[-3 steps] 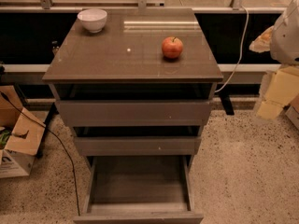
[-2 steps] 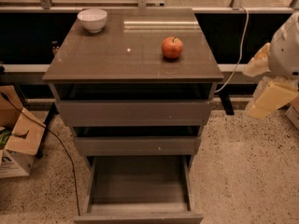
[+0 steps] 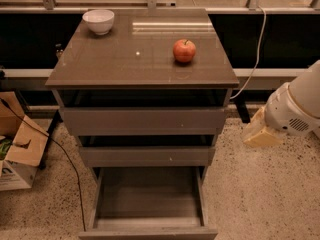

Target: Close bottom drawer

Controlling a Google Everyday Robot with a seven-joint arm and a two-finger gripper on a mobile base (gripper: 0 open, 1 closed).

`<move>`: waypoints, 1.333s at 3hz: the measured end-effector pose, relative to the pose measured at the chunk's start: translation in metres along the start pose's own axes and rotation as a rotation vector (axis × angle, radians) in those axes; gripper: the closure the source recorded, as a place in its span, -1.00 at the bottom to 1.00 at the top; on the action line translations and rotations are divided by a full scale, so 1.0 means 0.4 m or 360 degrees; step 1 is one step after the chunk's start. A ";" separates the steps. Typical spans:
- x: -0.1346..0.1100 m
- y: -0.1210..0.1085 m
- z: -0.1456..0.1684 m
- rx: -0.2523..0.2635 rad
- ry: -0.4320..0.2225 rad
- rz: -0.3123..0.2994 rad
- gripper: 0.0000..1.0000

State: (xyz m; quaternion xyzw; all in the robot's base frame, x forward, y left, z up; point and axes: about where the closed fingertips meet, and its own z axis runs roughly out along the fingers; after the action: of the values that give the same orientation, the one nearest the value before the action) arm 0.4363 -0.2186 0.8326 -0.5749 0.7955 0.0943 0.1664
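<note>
The bottom drawer [image 3: 148, 200] is the lowest of three grey-brown drawers and is pulled far out toward me. Its tray is empty and its plain front panel [image 3: 148, 233] lies at the lower edge of the view. The middle drawer [image 3: 146, 155] and the top drawer [image 3: 144, 120] each stand slightly out. My white arm [image 3: 296, 106] comes in from the right. The pale yellowish gripper [image 3: 258, 133] hangs beside the cabinet's right side just above the floor, apart from the cabinet.
A red apple [image 3: 184, 50] and a white bowl [image 3: 98, 21] sit on the cabinet top [image 3: 125, 59]. A cardboard box [image 3: 17, 149] and a black cable [image 3: 60, 151] lie on the floor at the left. A white cable [image 3: 256, 54] hangs at the right.
My arm has come down and to the left, from the upper right edge to beside the cabinet's right side. The drawers, apple and bowl have not moved.
</note>
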 end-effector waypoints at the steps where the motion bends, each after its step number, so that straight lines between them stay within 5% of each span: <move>1: -0.010 0.002 -0.018 0.0023 0.0010 -0.0017 1.00; 4: 0.082 0.067 0.276 -0.0183 -0.0165 0.0193 1.00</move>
State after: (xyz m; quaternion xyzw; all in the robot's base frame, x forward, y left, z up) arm 0.4189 -0.2014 0.7170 -0.5288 0.8124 0.1792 0.1681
